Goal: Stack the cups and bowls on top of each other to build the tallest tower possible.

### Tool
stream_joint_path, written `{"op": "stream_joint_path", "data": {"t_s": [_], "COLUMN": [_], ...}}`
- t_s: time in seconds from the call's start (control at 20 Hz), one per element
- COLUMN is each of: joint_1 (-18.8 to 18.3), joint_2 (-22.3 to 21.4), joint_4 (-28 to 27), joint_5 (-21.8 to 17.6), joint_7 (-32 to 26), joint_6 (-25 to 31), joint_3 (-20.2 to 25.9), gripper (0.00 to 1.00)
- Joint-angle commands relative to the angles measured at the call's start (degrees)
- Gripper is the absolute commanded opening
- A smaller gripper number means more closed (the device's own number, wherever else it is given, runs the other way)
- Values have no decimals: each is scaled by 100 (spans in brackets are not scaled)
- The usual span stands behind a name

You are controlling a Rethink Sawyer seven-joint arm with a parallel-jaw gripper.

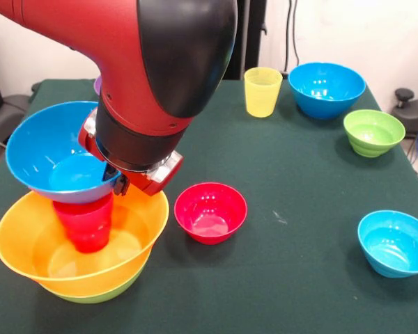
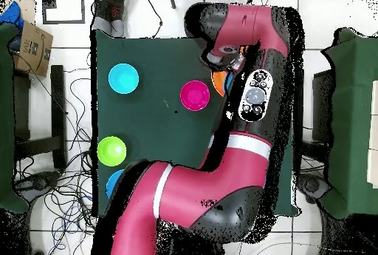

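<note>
The pincer [image 1: 118, 182] grips the rim of a medium blue plastic bowl [image 1: 52, 149]. The bowl sits tilted on an upright red plastic cup [image 1: 86, 223] inside the large orange bowl [image 1: 136, 240].

Tower [image 1: 83, 261]: orange bowl [image 1: 28, 243] nested in a lime bowl [image 1: 90, 296], red cup [image 1: 85, 221] standing upright inside, tilted blue bowl [image 1: 52, 153] resting on the cup. Red bowl [image 1: 210, 212] just beside the tower. Yellow cup [image 1: 262, 90], blue bowl [image 1: 326, 89], ribbed green bowl [image 1: 373, 132] and small blue bowl [image 1: 396, 243] stand apart, all upright.
</note>
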Motion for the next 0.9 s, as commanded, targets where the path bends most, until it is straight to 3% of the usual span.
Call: {"op": "stream_joint_path", "data": {"t_s": [0.05, 0.9], "joint_1": [-83, -147], "joint_2": [49, -37], "joint_4": [287, 1003], "joint_5": [-16, -10], "joint_7": [-362, -261], "joint_6": [126, -740], "joint_3": [377, 549], "gripper": [0, 0]}}
